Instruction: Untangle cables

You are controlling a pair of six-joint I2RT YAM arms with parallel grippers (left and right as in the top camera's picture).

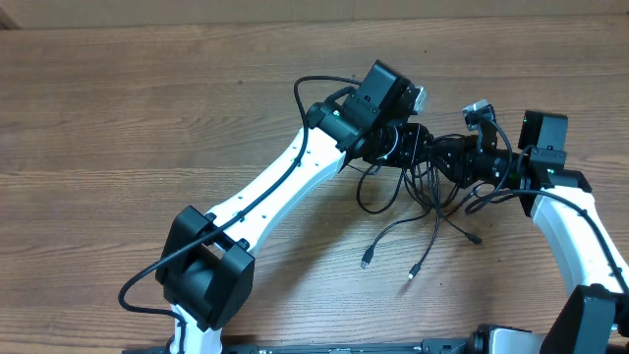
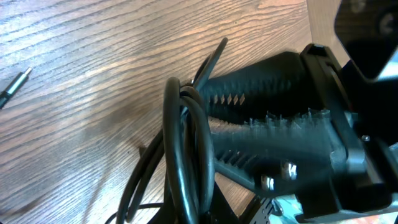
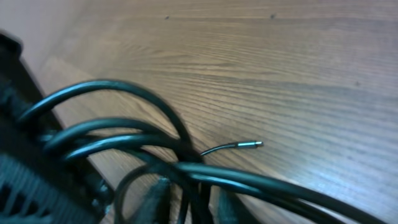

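Cables (image 1: 425, 197) hang above the tabletop (image 1: 128, 118), right of centre. Nearest the arm bases, loose plug ends (image 1: 366, 262) dangle, apart from each other. Behind them the strands bunch into a tangle between both arms. Left pincer (image 1: 418, 146) is clenched on the bunch: wrist view shows its fingers (image 2: 267, 93) pressed together, strands looped at the tips. Right pincer (image 1: 454, 162) is buried in the tangle from the other side, can't tell if it's gripping. In its wrist view, past the loops, a thin plug tip (image 3: 252, 144) hangs above bare wood.
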